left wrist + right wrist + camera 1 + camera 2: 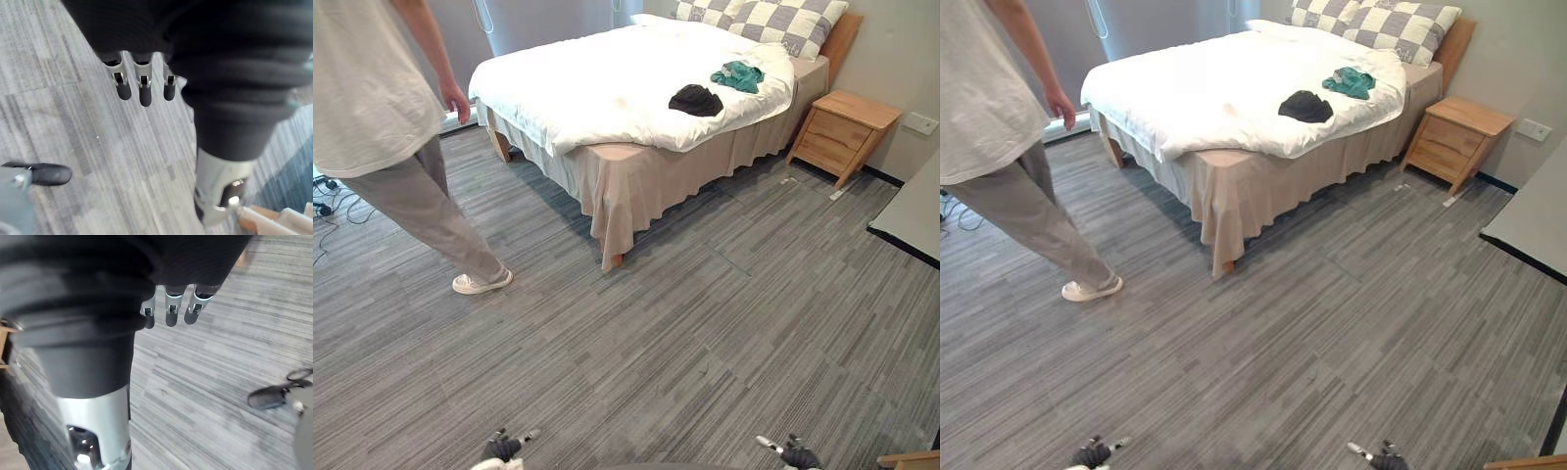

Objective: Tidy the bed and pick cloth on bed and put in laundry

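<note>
A bed (636,181) with a rumpled white duvet (597,83) stands across the room from me. On the duvet lie a black cloth (695,100) and, nearer the checked pillows (783,22), a teal cloth (737,75). My left hand (504,448) and right hand (793,454) hang low over the grey floor, far from the bed. In the left wrist view the fingers (142,90) point loosely down with the thumb (46,174) apart, holding nothing. The right hand's fingers (168,316) and thumb (266,397) stand the same way, empty.
A person (382,147) in a white shirt and grey trousers walks at the left, near the bed's foot. A wooden nightstand (842,132) stands right of the bed. A grey tabletop edge (913,213) juts in at the right. Striped grey floor lies between me and the bed.
</note>
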